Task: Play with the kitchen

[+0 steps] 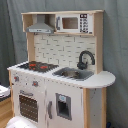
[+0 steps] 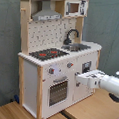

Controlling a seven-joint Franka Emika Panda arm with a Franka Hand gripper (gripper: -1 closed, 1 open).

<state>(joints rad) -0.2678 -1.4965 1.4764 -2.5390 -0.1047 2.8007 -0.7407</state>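
The kitchen (image 1: 60,70) is a tall white and light-wood toy with a black-red hob (image 1: 37,65), black faucet (image 1: 85,59), sink (image 1: 74,74), grey hood (image 1: 40,27) and small microwave (image 1: 75,23). Its windowed oven door (image 2: 58,91) sits below two knobs (image 2: 52,71). In the second exterior view my white arm (image 2: 112,84) reaches in from the right. My gripper (image 2: 80,79) is in open space in front of the white cupboard door (image 2: 85,77) beside the oven, about level with the knobs. In the first exterior view only white parts of the arm (image 1: 19,123) show, at the bottom left and at the left edge level with the knobs.
The kitchen stands on a wooden table (image 2: 93,112) in front of a grey curtain (image 2: 6,42). A seam runs across the tabletop (image 2: 67,116) in front of the oven. A rounded side shelf (image 1: 100,79) juts out past the sink.
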